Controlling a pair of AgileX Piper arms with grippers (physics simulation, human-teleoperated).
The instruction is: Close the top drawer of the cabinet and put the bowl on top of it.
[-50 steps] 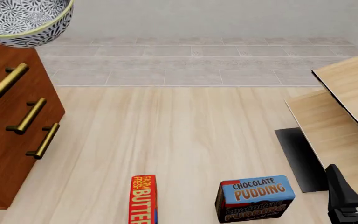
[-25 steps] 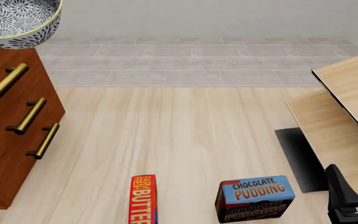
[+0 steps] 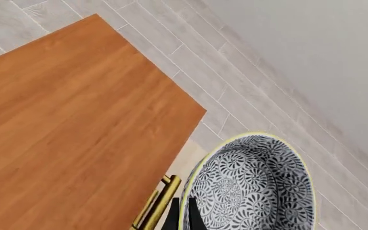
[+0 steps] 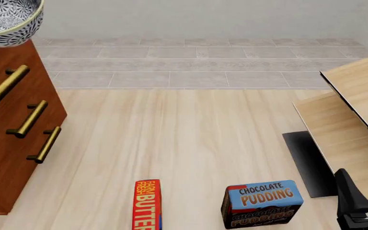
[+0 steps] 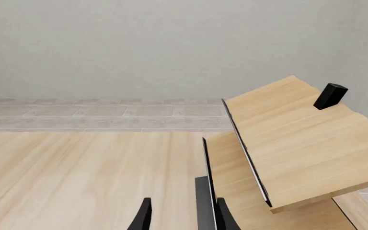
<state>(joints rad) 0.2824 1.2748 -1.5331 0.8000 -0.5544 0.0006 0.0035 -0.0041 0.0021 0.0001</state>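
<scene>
The bowl (image 4: 4, 21), white with a dark floral pattern and a yellowish rim, hangs at the top left above the cabinet's (image 4: 11, 139) upper front edge. In the left wrist view my left gripper (image 3: 184, 219) is shut on the bowl's (image 3: 251, 187) rim, one finger inside and one outside, beside the cabinet's flat top (image 3: 75, 120). The top drawer (image 4: 8, 72) sits flush with the two lower fronts, and its brass handle (image 4: 5, 84) shows. My right gripper (image 4: 366, 191) stays low at the right, open and holding nothing, as the right wrist view (image 5: 182, 215) confirms.
A butter box (image 4: 148, 205) and a chocolate pudding box (image 4: 262, 203) lie near the front edge. Pale wooden boards (image 4: 350, 120) lean at the right over a dark base (image 4: 308, 163). A tiled strip and a wall lie beyond the table.
The bowl has moved left and slightly up in the front view, going further over the cabinet and partly out of frame. The right arm has not moved.
</scene>
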